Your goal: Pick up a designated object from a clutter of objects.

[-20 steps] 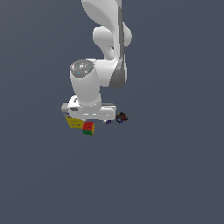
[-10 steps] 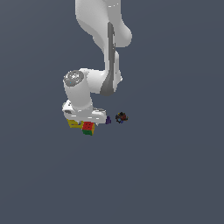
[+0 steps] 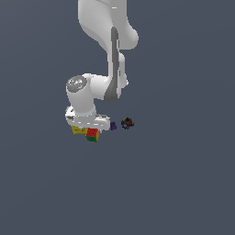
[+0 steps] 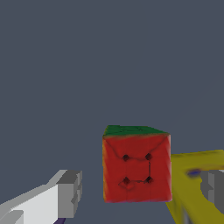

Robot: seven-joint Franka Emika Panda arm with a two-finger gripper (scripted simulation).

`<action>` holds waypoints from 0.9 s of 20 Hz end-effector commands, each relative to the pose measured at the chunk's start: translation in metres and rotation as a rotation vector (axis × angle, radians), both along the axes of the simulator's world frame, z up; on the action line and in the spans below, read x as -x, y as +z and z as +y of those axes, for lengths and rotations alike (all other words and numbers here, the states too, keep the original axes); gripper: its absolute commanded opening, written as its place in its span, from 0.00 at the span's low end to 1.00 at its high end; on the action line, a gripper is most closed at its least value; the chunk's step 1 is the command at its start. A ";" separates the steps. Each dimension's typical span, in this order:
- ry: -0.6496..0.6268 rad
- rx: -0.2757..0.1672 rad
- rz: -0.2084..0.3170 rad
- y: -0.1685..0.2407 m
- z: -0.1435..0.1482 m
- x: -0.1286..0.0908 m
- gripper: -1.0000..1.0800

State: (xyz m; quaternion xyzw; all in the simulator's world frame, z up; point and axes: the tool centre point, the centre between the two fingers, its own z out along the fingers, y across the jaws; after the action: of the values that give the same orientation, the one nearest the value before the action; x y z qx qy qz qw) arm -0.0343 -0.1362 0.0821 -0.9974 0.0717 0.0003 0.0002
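Observation:
The designated object, a small cube with a red face and a green face, rests on the grey floor. In the exterior view the cube lies just below the white hand. My gripper is open. One grey fingertip stands to one side of the cube and the other fingertip shows in front of the yellow carton. Neither finger touches the cube. Of the clutter of objects, the carton sits beside the cube, partly hidden under the hand.
A tiny purple piece and a small dark round piece lie on the exterior view's right of the hand. The white arm rises above the clutter. Flat grey floor lies all around.
The arm's wrist has swung toward the exterior view's left and come down a little over the cube and carton. The objects have not moved.

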 end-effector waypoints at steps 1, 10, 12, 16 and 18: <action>0.000 0.000 0.001 -0.005 0.000 0.000 0.96; -0.001 0.000 0.000 -0.042 0.000 0.001 0.96; -0.001 0.000 0.000 -0.046 -0.001 0.001 0.96; -0.001 0.000 0.000 -0.049 -0.001 0.001 0.00; -0.001 0.000 0.000 -0.049 -0.001 0.001 0.00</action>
State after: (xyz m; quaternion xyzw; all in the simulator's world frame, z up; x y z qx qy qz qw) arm -0.0358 -0.1370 0.0341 -0.9974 0.0726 0.0003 0.0000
